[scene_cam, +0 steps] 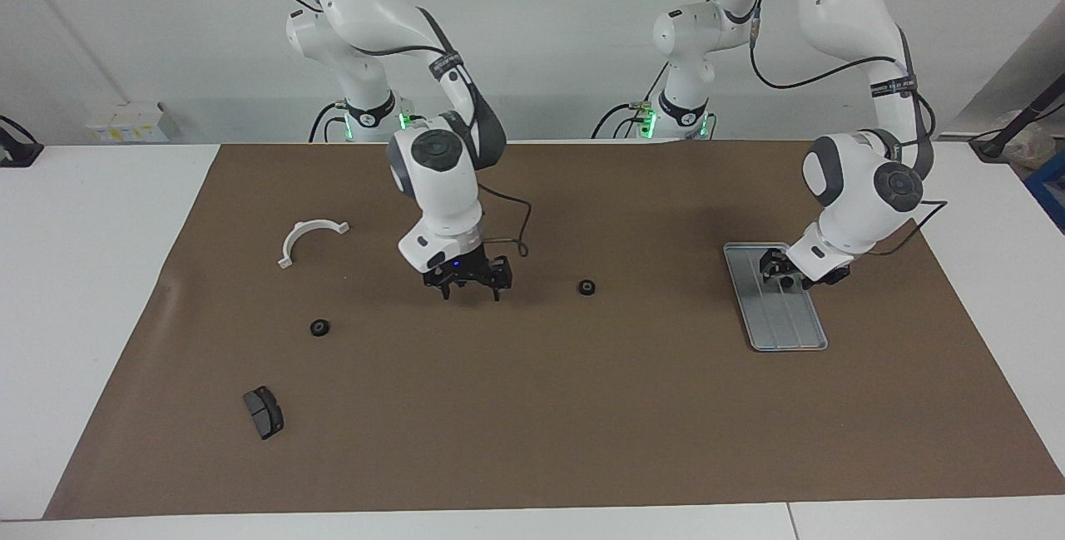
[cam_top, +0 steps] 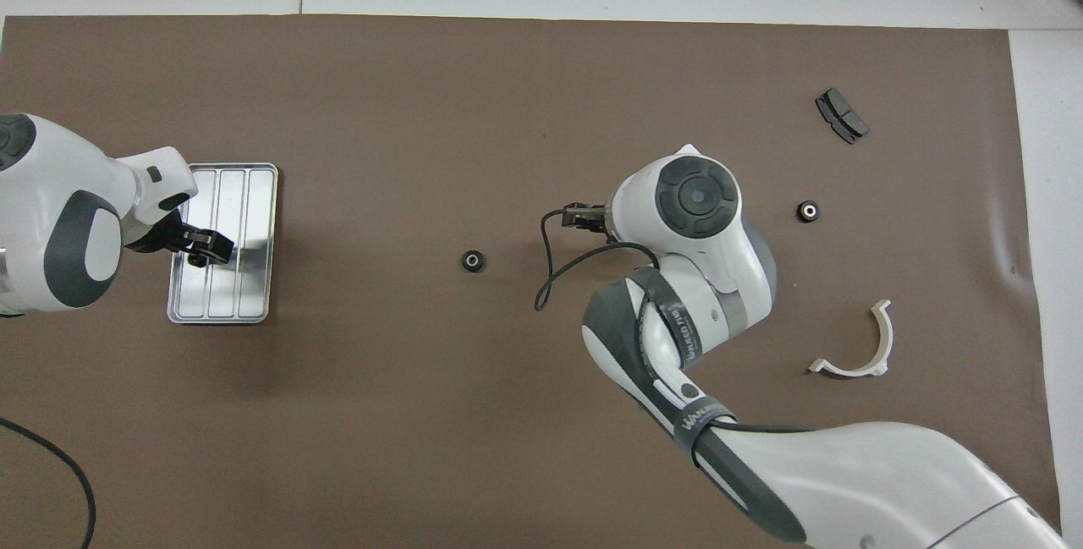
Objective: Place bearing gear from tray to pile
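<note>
Brown matting covers the table (scene_cam: 582, 440). Over the tray (scene_cam: 786, 328) at the left arm's end, the left gripper (scene_cam: 778, 267) hangs with jaws open and empty. Right gripper (scene_cam: 468, 282) hovers mid-table, jaws spread and empty, between two bearing gears (scene_cam: 586, 287) (scene_cam: 319, 328); white bracket (scene_cam: 309, 240) and brake pad (scene_cam: 264, 412) lie toward the right arm's end.

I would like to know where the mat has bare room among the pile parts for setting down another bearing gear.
Bare mat lies between the white bracket, the bearing gear and the brake pad. The right gripper hangs over the mat toward the middle.
</note>
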